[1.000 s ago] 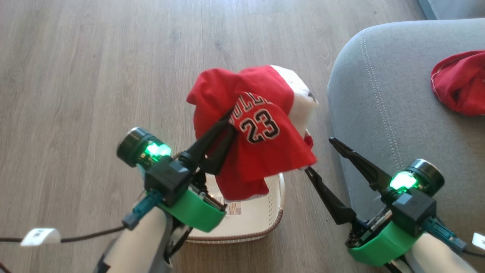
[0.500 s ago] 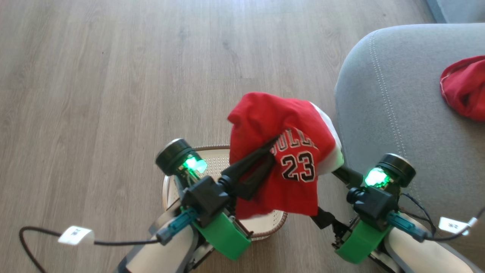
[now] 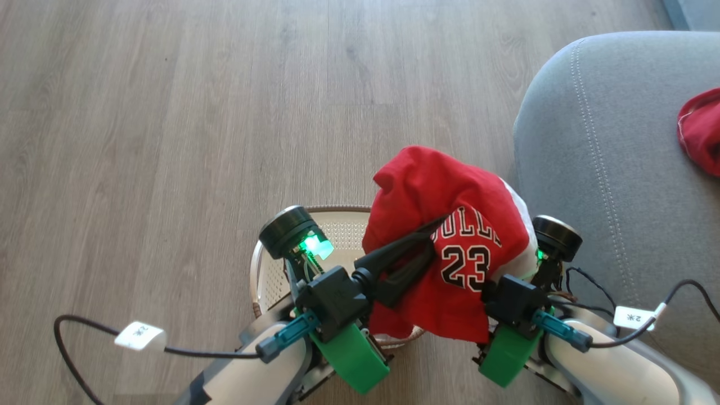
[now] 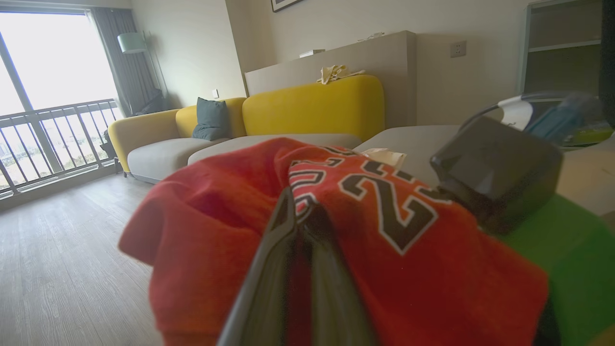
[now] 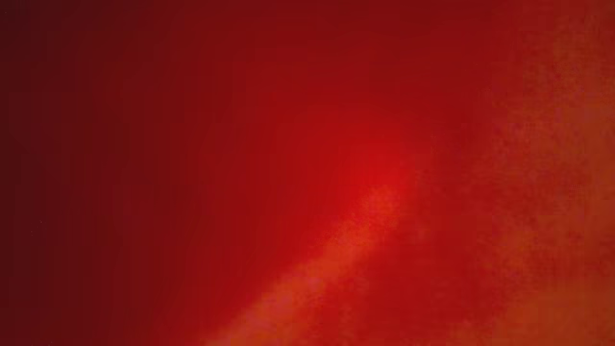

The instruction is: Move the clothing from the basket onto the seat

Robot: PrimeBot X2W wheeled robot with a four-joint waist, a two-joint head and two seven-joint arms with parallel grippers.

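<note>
My left gripper [image 3: 437,225] is shut on the clothing, a red jersey [image 3: 450,191] with number 23 and a white part on its right side. It hangs above the right end of the cream-white basket [image 3: 270,270], close to the grey seat [image 3: 613,185]. In the left wrist view the left gripper [image 4: 298,206] pinches a fold of the jersey [image 4: 394,221], and the seat [image 4: 413,137] lies behind. The right gripper's black body [image 3: 514,301] sits under the jersey's right edge. Its fingers are hidden by the cloth, and red fabric [image 5: 307,173] covers the right wrist view.
Another red garment [image 3: 700,132] lies on the seat at the far right. A black cable with a white tag [image 3: 140,336] trails over the wooden floor [image 3: 169,112] at lower left, and a second tagged cable [image 3: 633,316] hangs by the right arm.
The camera has shifted. My left gripper has carried the jersey right, from over the basket toward the seat. The right gripper's open fingers, seen earlier, are now covered by the jersey.
</note>
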